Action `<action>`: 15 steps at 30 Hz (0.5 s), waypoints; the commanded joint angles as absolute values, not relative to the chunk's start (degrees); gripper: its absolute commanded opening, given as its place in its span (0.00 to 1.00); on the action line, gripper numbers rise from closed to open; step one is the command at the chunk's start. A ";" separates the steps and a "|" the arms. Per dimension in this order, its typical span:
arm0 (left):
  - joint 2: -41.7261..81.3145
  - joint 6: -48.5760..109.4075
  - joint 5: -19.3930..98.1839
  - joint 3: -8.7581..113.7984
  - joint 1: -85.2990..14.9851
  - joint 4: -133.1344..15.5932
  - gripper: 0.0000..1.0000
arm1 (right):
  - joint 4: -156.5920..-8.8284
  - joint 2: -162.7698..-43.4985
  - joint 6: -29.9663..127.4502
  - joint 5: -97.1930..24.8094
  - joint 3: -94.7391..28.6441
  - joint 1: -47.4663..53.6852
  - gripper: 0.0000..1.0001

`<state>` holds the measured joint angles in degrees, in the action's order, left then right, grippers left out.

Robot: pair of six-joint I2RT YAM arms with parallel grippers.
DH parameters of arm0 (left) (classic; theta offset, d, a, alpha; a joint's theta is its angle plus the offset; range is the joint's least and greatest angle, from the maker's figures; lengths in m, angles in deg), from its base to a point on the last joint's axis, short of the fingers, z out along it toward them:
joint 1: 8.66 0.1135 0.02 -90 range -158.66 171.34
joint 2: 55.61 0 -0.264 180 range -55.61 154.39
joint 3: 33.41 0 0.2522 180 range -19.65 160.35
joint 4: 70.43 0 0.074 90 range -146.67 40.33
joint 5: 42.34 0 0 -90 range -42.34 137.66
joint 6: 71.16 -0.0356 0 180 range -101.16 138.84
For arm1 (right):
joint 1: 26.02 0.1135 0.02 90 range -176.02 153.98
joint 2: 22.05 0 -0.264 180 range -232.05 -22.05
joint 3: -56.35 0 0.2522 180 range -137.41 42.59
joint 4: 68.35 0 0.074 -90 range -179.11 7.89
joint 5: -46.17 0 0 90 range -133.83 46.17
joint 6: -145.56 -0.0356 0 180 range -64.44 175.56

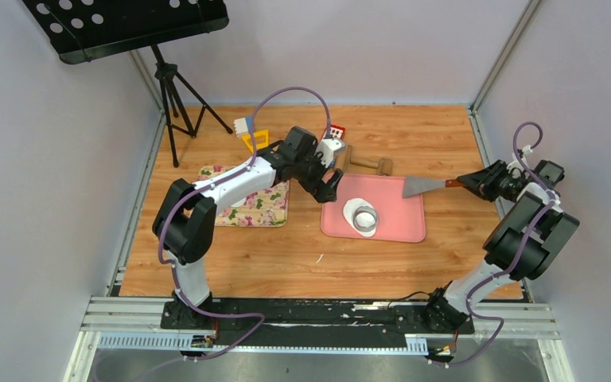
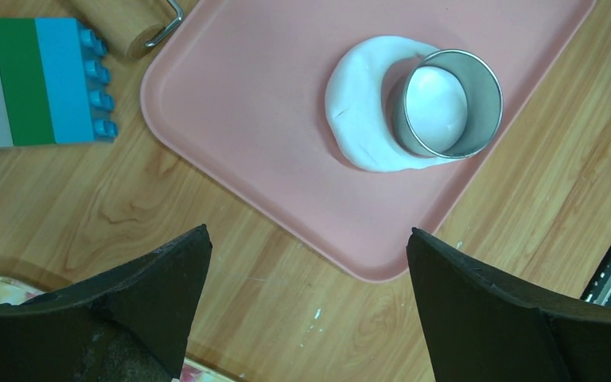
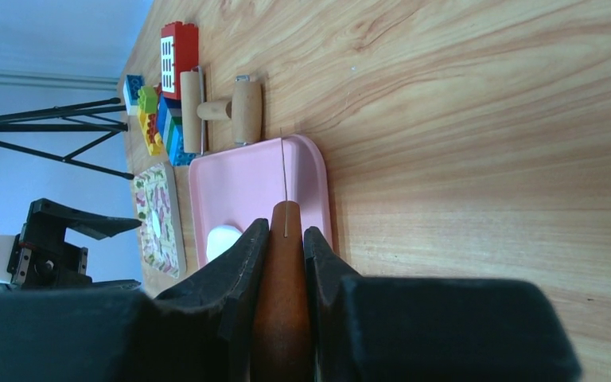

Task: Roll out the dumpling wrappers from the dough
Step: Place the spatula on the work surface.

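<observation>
The dough [image 2: 362,111] is a flattened white sheet on the pink tray [image 2: 254,103]. A small metal ring [image 2: 447,103] stands pressed into its right part, with a round piece of the dough [image 2: 437,107] inside it. Dough and ring also show in the top view [image 1: 362,216]. My left gripper [image 2: 309,233] is open and empty above the wood by the tray's corner, left of the dough [image 1: 330,187]. My right gripper [image 3: 286,229] is shut on the brown handle of a scraper [image 3: 282,302]. It holds the metal blade [image 1: 422,186] over the tray's far right corner.
A wooden rolling pin [image 1: 362,164] lies behind the tray. Toy bricks [image 1: 334,132] and a yellow piece [image 1: 254,140] sit further back. A floral mat [image 1: 258,208] lies left of the tray, partly under my left arm, with a white patch on it [image 3: 157,221]. A tripod [image 1: 171,87] stands far left.
</observation>
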<state>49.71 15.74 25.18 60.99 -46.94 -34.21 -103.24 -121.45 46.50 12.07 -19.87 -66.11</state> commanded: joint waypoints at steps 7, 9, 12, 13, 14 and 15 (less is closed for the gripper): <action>45.94 18.26 21.15 59.44 -47.07 -38.57 1.00 | -109.00 -120.04 56.67 7.41 -15.88 -66.01 0.27; 46.21 18.49 20.50 59.22 -47.07 -39.01 1.00 | -110.11 -120.06 58.24 6.40 -15.78 -66.01 0.32; 46.42 18.49 20.08 59.09 -47.09 -39.17 1.00 | -111.94 -119.59 60.30 4.98 -15.43 -65.86 0.35; 46.35 18.50 19.94 58.95 -47.08 -39.31 1.00 | -112.32 -119.33 60.96 4.92 -15.28 -65.86 0.36; 46.30 18.49 19.93 58.85 -47.07 -39.39 1.00 | -112.83 -119.08 61.53 4.68 -15.18 -65.79 0.38; 46.26 18.48 19.86 58.76 -47.07 -39.59 1.00 | -113.30 -118.70 61.98 4.17 -15.05 -65.64 0.38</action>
